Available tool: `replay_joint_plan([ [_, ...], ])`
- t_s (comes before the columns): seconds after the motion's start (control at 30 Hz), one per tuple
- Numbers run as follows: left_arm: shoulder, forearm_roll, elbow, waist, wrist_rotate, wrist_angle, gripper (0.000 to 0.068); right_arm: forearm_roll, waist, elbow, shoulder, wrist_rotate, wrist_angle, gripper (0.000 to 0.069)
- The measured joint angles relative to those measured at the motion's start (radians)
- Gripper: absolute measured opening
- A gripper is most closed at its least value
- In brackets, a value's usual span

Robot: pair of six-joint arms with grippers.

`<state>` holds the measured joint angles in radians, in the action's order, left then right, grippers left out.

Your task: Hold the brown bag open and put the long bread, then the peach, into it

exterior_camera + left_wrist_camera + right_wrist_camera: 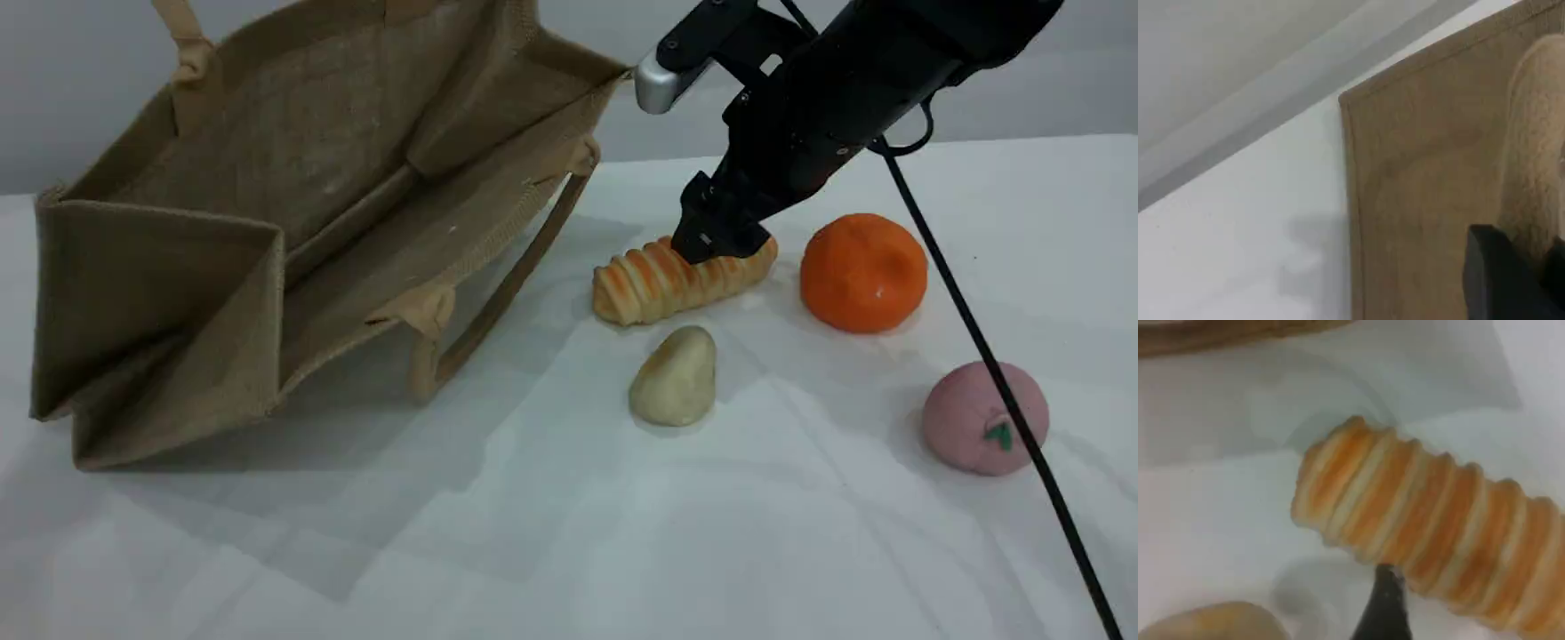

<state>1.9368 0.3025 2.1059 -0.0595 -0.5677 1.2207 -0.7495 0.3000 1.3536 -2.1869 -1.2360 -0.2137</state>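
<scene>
Beside long bread: orange fruit, cream lump | right fingers released | left clenched

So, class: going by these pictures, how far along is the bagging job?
Done: the brown bag is held open by its handle, the left pincer shut on it. In hand: the right pincer sits open over the long bread, still on the table. Left: bread in, then the peach.

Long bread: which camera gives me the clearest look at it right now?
The right wrist view: the long bread fills that picture, ridges sharp, with one fingertip at its near side. The scene view shows the whole loaf lying on the table, but the right gripper covers part of it. The left wrist view shows none of it.
</scene>
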Motion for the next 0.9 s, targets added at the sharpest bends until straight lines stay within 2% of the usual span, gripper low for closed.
replay_joint_plan([
  [0.3, 0.000, 0.012, 0.000, 0.000, 0.000, 0.000, 0.0092, -0.011, 0.033, 0.001, -0.037, -0.077, 0.030, 0.0549],
  [0.53, 0.000, 0.015, 0.000, 0.000, 0.001, 0.001, 0.0092, -0.012, 0.070, 0.020, -0.066, -0.105, 0.140, 0.0549],
  [0.9, 0.001, 0.015, 0.000, 0.000, 0.001, 0.000, 0.0092, -0.034, 0.080, 0.101, -0.139, -0.104, 0.101, 0.0549],
])
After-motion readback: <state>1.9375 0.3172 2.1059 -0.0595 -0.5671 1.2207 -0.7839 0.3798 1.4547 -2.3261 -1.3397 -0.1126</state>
